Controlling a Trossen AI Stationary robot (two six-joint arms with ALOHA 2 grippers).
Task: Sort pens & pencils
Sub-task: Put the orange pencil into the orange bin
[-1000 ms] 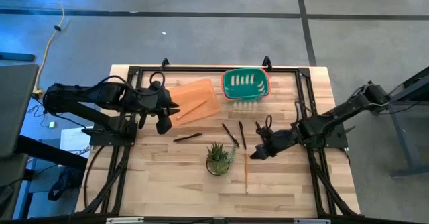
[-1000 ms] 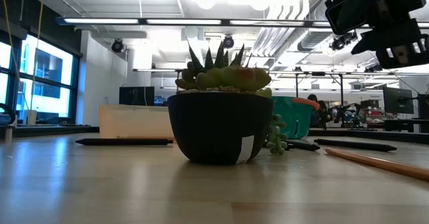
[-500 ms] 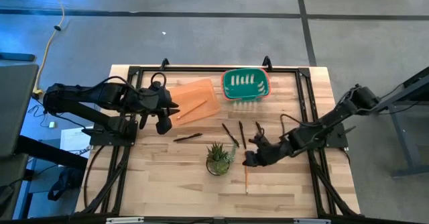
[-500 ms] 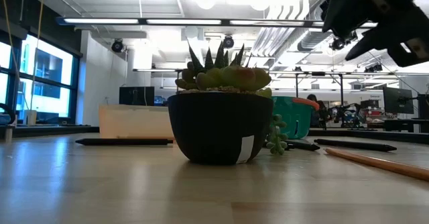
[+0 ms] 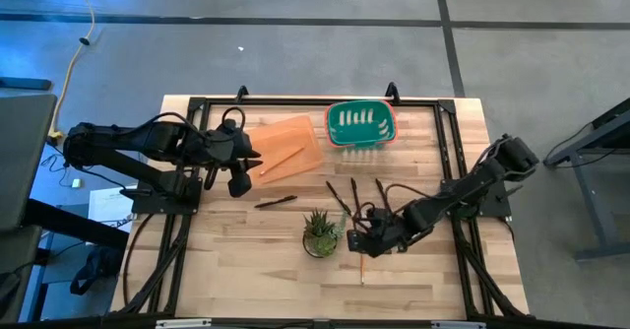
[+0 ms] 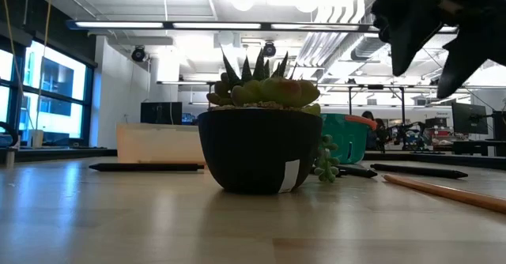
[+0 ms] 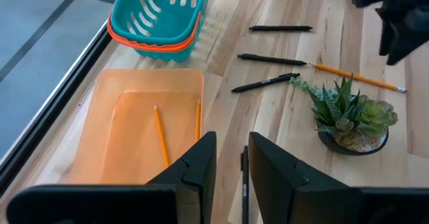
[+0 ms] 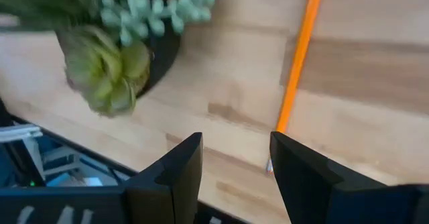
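Beside potted succulent (image 5: 321, 232), right claw (image 5: 356, 243) open above pencil (image 5: 361, 265).

Robotics lab or open-plan workshop. Wooden table (image 5: 423, 270) on grey concrete floor (image 5: 295, 63); low view shows exposed ceiling ducts (image 6: 316, 47), strip lights (image 6: 158, 24), tall windows (image 6: 47, 90), monitors (image 6: 162, 112), more metal-framed test benches (image 6: 411, 106) behind.

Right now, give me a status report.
Right claw open over the loose pencil. Left claw waits by the orange tray. Potted succulent crowds the grab.
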